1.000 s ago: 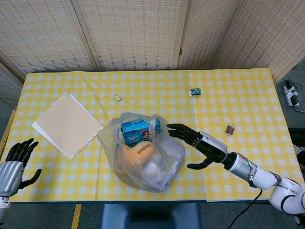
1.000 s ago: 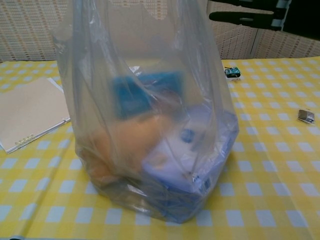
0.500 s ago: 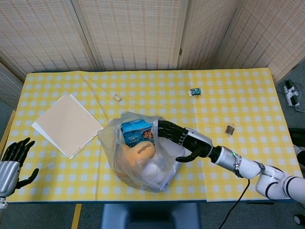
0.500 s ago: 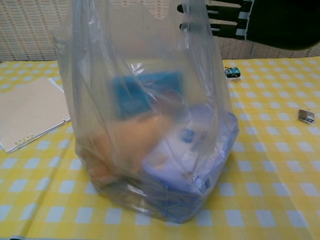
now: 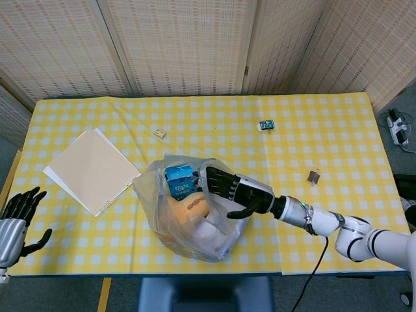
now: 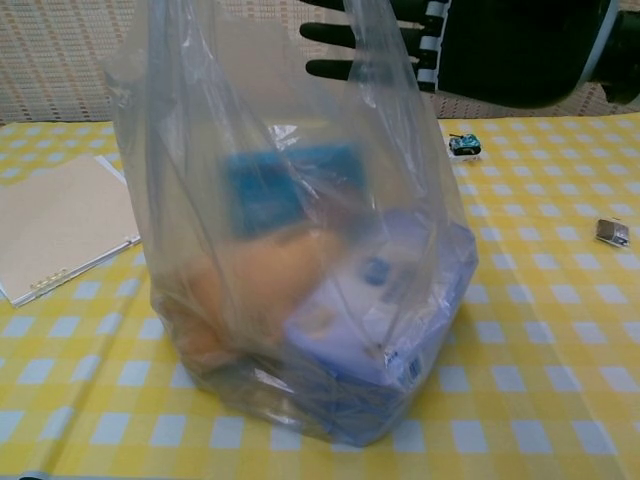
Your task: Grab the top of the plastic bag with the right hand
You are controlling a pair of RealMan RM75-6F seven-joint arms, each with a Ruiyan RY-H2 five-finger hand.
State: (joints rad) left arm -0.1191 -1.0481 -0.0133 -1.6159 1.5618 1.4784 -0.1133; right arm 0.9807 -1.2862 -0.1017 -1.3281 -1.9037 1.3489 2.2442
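Note:
A clear plastic bag stands on the yellow checked table, holding a blue carton, an orange item and a white-blue pack. In the chest view the plastic bag fills the middle of the frame. My right hand reaches over the bag's top from the right, fingers spread and extended across the opening, thumb below; nothing is gripped. In the chest view the right hand hovers at the bag's upper right edge. My left hand hovers open at the table's near left corner, far from the bag.
A beige notebook lies left of the bag. A small white piece, a green-black clip and a small brown item lie scattered on the cloth. The table's front edge runs just below the bag.
My right hand has moved leftward from beside the bag to over its top opening, fingers still spread. The left hand has barely shifted.

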